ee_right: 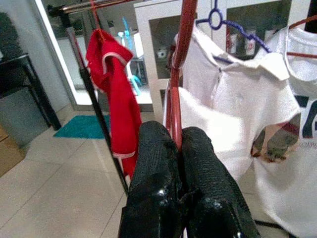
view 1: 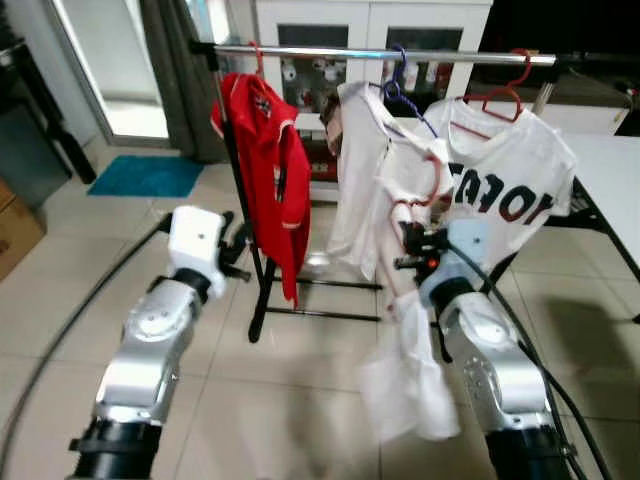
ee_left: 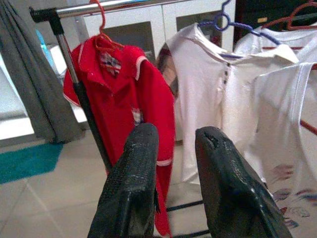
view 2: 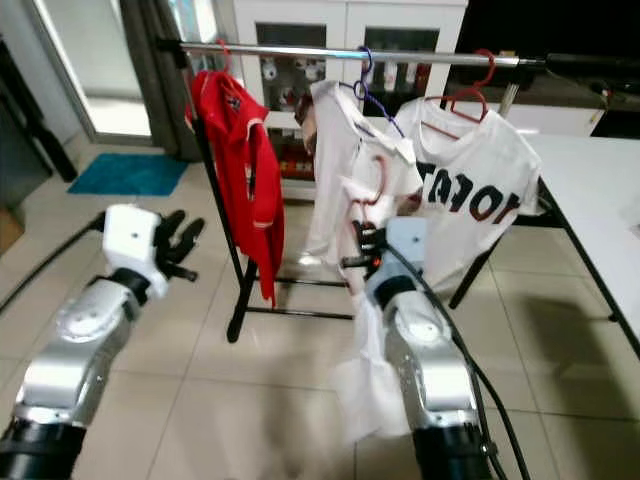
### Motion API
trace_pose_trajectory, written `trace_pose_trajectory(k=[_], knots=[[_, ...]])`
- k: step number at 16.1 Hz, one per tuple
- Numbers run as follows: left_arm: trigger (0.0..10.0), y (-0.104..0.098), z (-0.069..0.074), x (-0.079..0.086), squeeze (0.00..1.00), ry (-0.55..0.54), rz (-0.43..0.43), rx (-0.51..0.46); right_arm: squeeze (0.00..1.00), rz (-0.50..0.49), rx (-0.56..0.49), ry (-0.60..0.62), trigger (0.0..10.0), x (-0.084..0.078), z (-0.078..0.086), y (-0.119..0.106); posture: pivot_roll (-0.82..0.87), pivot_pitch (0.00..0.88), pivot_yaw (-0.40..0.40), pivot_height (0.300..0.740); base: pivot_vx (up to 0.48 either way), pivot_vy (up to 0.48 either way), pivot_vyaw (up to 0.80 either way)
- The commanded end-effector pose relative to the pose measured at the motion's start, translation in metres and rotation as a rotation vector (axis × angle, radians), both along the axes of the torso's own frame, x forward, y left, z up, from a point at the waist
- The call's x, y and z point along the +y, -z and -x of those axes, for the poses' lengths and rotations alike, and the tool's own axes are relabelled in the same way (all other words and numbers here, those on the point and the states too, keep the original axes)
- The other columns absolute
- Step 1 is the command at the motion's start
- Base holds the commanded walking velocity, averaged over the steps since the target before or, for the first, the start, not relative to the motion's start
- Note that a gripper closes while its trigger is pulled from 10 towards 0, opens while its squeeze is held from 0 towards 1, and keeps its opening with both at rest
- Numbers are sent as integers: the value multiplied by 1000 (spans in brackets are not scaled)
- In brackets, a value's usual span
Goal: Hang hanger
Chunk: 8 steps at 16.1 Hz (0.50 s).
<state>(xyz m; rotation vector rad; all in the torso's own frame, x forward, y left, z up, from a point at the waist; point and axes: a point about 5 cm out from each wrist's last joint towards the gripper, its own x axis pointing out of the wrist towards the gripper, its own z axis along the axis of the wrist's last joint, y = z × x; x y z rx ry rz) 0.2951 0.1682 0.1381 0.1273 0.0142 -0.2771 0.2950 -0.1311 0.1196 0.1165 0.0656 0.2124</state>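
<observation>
A steel rail (view 1: 380, 53) carries a red polo shirt (view 1: 265, 150), a white polo on a blue hanger (view 1: 362, 150) and a lettered white T-shirt (view 1: 510, 185) on a red hanger. My right gripper (ee_right: 177, 141) is shut on the red wire of another hanger (ee_right: 174, 89). A white garment (view 1: 410, 340) droops from that hanger, below the rail and in front of the white polo. My left gripper (ee_left: 176, 144) is open with nothing between its fingers. It is held up to the left of the red shirt, near the rack's post (view 1: 238, 170).
A white table (view 1: 612, 175) stands at the right, close to the rack's end. A white cabinet (view 1: 370, 25) is behind the rail. A teal mat (view 1: 145, 175), a grey curtain (view 1: 175, 70) and a cardboard box (view 1: 15, 230) lie to the left.
</observation>
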Motion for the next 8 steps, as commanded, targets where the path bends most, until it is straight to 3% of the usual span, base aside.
trace_pose_trajectory(k=[1, 8], knots=[[10000, -4, -1, -8, 0, 22, -3, -17, 0, 23, -58, 16, 10000, -7, -3, -11, -27, 0, 27, 740, 394, 0, 0], [10000, -7, -1, -10, 0, 35, -12, -31, 0, 26, -61, 1, 10000, -7, -3, -11, -27, 0, 26, 740, 393, 0, 0]])
